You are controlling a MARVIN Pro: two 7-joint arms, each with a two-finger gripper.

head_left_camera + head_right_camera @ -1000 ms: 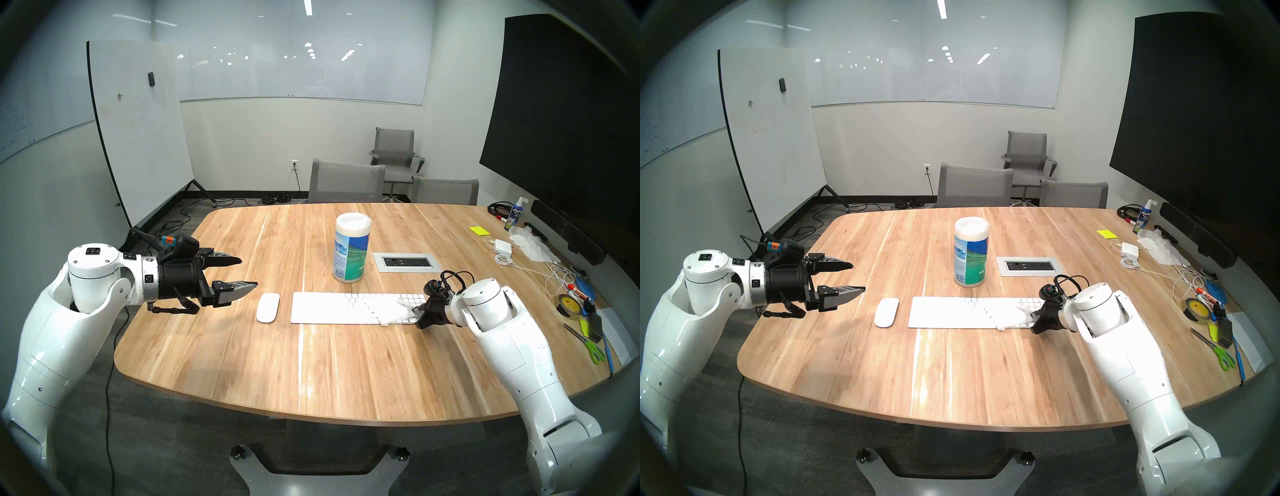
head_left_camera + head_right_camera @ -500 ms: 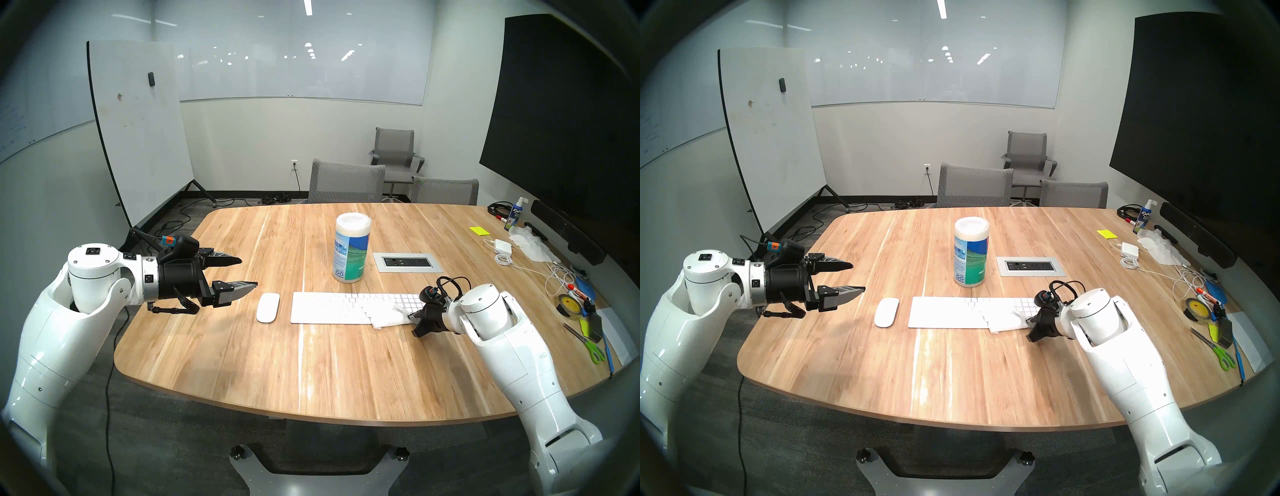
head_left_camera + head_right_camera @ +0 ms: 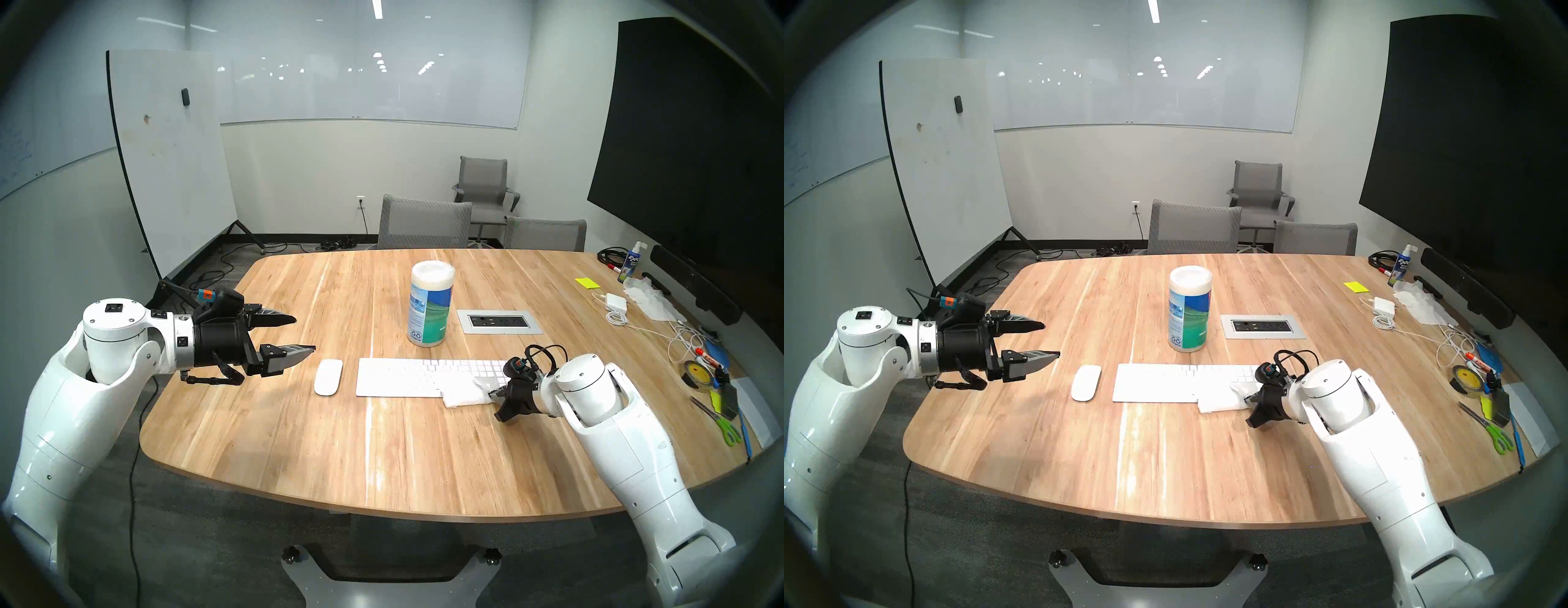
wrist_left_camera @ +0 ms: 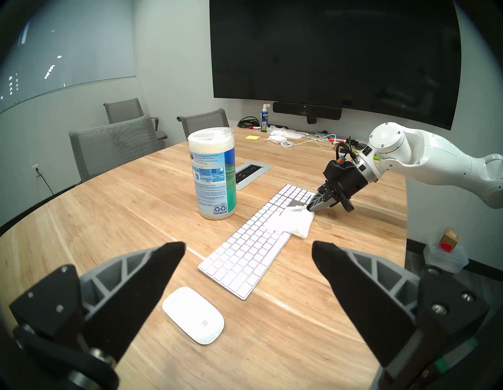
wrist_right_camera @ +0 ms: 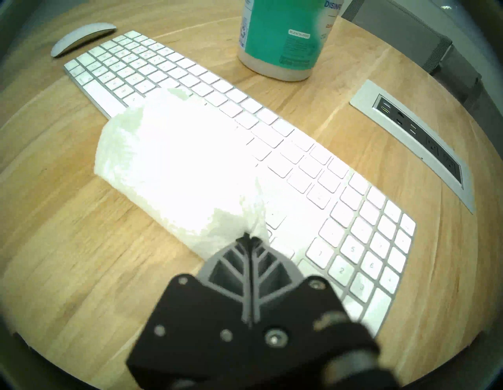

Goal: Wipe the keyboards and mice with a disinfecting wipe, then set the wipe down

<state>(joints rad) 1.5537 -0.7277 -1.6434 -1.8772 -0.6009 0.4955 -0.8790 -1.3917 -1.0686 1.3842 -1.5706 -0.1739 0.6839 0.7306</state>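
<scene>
A slim white keyboard [image 3: 407, 375] lies across the middle of the wooden table [image 3: 382, 458], with a small white mouse [image 3: 328, 377] just off its left end. My right gripper [image 3: 495, 392] is shut on a corner of the white wipe [image 3: 464, 392], which lies over the keyboard's near edge toward its right end and hangs onto the wood. The right wrist view shows the wipe [image 5: 174, 163] spread over the keys and the shut gripper [image 5: 249, 239] pinching it. My left gripper [image 3: 303, 333] hovers open and empty to the left of the mouse [image 4: 193, 314].
A wipes canister [image 3: 430, 303] with a blue-green label stands behind the keyboard. A power-outlet panel [image 3: 498, 321] is set in the table to its right. Cables, tape, scissors, a spray bottle [image 3: 633, 261] and tissue clutter the right edge. Chairs [image 3: 424, 223] stand at the far side.
My right gripper has dragged the wipe leftward and toward the near edge of the keyboard, uncovering the number pad. The left arm has not moved.
</scene>
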